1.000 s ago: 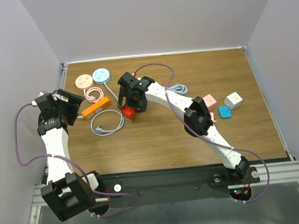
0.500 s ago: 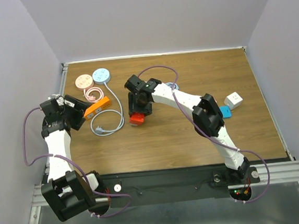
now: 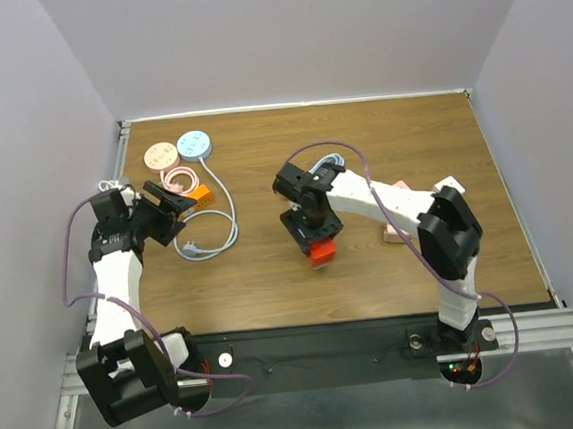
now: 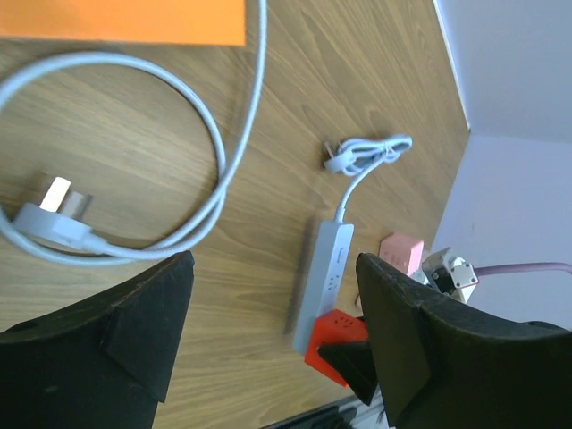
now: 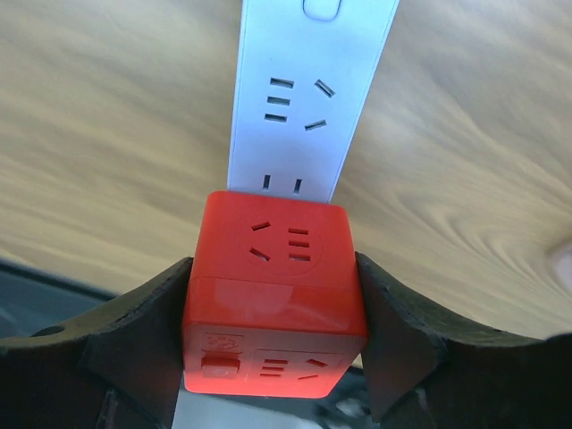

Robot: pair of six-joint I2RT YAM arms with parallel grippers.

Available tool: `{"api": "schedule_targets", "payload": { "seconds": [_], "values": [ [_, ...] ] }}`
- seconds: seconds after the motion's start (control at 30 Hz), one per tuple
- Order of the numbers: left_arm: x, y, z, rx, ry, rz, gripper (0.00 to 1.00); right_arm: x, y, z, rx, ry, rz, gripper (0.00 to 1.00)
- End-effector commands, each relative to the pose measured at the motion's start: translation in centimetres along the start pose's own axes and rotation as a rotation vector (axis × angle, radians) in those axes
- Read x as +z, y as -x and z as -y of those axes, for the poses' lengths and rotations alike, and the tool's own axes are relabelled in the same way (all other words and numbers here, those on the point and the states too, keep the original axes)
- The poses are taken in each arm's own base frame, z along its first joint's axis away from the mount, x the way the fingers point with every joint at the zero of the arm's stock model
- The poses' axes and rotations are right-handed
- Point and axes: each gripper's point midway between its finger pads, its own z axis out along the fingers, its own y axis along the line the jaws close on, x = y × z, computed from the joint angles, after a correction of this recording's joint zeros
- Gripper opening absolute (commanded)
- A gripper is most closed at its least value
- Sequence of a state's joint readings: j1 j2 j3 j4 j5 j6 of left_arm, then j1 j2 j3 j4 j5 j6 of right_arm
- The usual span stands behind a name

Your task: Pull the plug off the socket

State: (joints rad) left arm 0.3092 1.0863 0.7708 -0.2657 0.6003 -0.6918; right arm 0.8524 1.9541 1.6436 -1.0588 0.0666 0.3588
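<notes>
My right gripper is shut on a red cube plug at the table's middle. In the right wrist view the red cube plug sits between the black fingers and is seated on the near end of a white power strip. The strip and the cube also show in the left wrist view, still joined. My left gripper is open and empty, above the table next to an orange socket block. In the top view the strip is mostly hidden under my right arm.
A white cable loop with a plug lies by the left gripper. Round pink and blue sockets lie at the back left. The strip's coiled cord and a pink cube lie by my right arm.
My right gripper has carried the red cube and the white strip to the right and a little nearer. My left gripper has moved right, in over the orange block.
</notes>
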Motion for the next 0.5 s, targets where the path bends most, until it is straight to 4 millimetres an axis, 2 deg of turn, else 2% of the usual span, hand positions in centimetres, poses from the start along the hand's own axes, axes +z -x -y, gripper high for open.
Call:
{"api": "schedule_targets", "payload": {
  "seconds": [0.0, 0.03, 0.07, 0.1, 0.13, 0.17, 0.2, 0.23, 0.27, 0.3, 0.37, 0.43, 0.47],
  "values": [
    [-0.3, -1.9, 4.5, 0.116, -0.138, -0.056, 0.83, -1.9, -3.1, 2.6, -0.129, -0.048, -0.016, 0.00],
    [0.0, -2.6, 5.2, 0.134, -0.153, -0.078, 0.83, -2.1, -3.9, 2.5, -0.128, -0.036, -0.030, 0.00],
    [0.3, -3.3, 5.7, 0.149, -0.162, -0.101, 0.82, -1.6, -5.4, 3.1, -0.107, -0.057, -0.074, 0.00],
    [0.9, -5.3, 6.8, 0.181, -0.182, -0.163, 0.80, -1.4, -5.8, 3.6, -0.097, -0.082, -0.074, 0.04],
    [1.3, -6.1, 7.5, 0.200, -0.197, -0.184, 0.80, -1.5, -6.3, 4.0, -0.085, -0.092, -0.072, 0.07],
    [2.0, -6.3, 7.4, 0.187, -0.182, -0.195, 0.80, -1.0, -7.2, 4.3, -0.072, -0.100, -0.086, 0.26],
    [2.3, -8.0, 8.0, 0.216, -0.198, -0.236, 0.79, -1.0, -7.3, 4.3, -0.060, -0.097, -0.081, 0.26],
    [2.6, -9.1, 8.7, 0.222, -0.218, -0.258, 0.79, -1.0, -7.1, 4.1, -0.051, -0.087, -0.067, 0.47],
    [3.0, -9.7, 8.7, 0.213, -0.214, -0.267, 0.77, -1.4, -7.0, 4.0, -0.023, -0.083, -0.046, 0.56],
    [3.5, -10.4, 8.3, 0.183, -0.205, -0.288, 0.76, -1.6, -6.5, 4.1, -0.003, -0.091, -0.020, 0.70],
    [3.7, -11.9, 9.6, 0.195, -0.251, -0.309, 0.74, -2.7, -5.6, 3.8, 0.055, -0.081, 0.040, 0.81],
    [4.2, -13.3, 10.5, 0.200, -0.271, -0.331, 0.72, -4.0, -4.3, 3.3, 0.091, -0.054, 0.110, 1.00],
    [4.3, -14.0, 10.8, 0.205, -0.277, -0.345, 0.69, -4.4, -3.9, 3.2, 0.105, -0.043, 0.131, 1.00]
  ]
}}
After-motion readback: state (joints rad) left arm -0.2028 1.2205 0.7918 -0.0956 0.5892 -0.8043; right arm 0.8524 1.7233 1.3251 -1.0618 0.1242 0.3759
